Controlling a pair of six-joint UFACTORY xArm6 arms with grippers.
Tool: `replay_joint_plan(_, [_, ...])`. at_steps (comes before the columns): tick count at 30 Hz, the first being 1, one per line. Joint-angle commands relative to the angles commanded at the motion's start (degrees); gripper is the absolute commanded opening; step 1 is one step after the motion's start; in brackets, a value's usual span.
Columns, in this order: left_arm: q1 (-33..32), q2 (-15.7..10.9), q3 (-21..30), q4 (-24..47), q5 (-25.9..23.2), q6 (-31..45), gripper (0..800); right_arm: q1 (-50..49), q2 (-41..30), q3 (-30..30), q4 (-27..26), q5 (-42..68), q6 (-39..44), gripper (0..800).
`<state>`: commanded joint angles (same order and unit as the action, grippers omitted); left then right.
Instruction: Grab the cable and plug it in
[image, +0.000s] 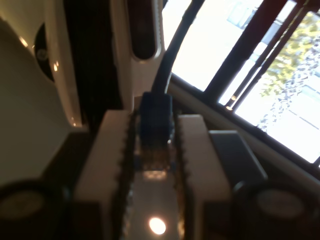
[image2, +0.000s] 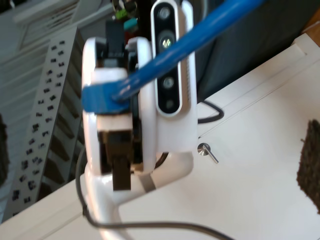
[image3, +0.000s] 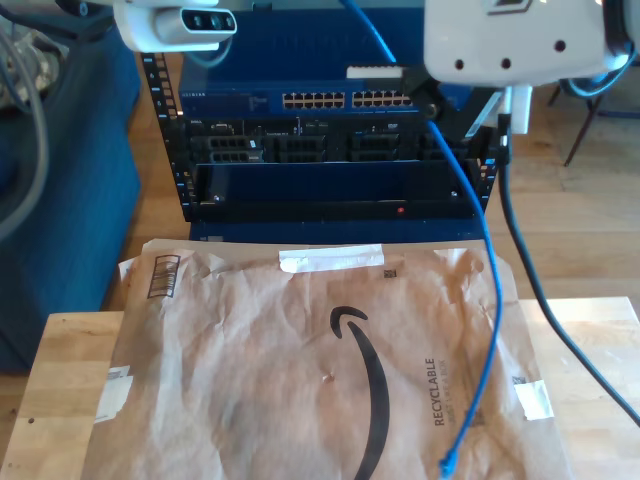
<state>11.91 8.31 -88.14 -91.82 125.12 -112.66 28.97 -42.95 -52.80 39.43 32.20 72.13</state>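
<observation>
While my first gripper (image: 155, 132) pinches one plug of the cable (image2: 200, 36), whose other end lies at the exterior view's lower right, and my second gripper is open, next comes aligning that plug with the switch ports (image3: 350, 100).

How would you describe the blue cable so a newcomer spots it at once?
Start at the brown paper mailer on the wooden table in the exterior view. A thin bright blue cable hangs down across the mailer's right side, its plug resting near the front edge. Neighbouring cables are thick and dark.
</observation>
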Motion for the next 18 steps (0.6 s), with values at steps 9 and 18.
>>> replay_joint_plan(9, [0.0, 0.7, 0.0, -1.4, 2.6, 0.0, 25, 2.5, 0.8, 0.6, 0.0, -4.8, -1.3, 792])
replay_joint_plan(18, [0.0, 1.3, 0.3, -3.0, 4.4, -0.1, 29, 3.6, 1.1, 1.1, 0.0, -7.6, -1.3, 637])
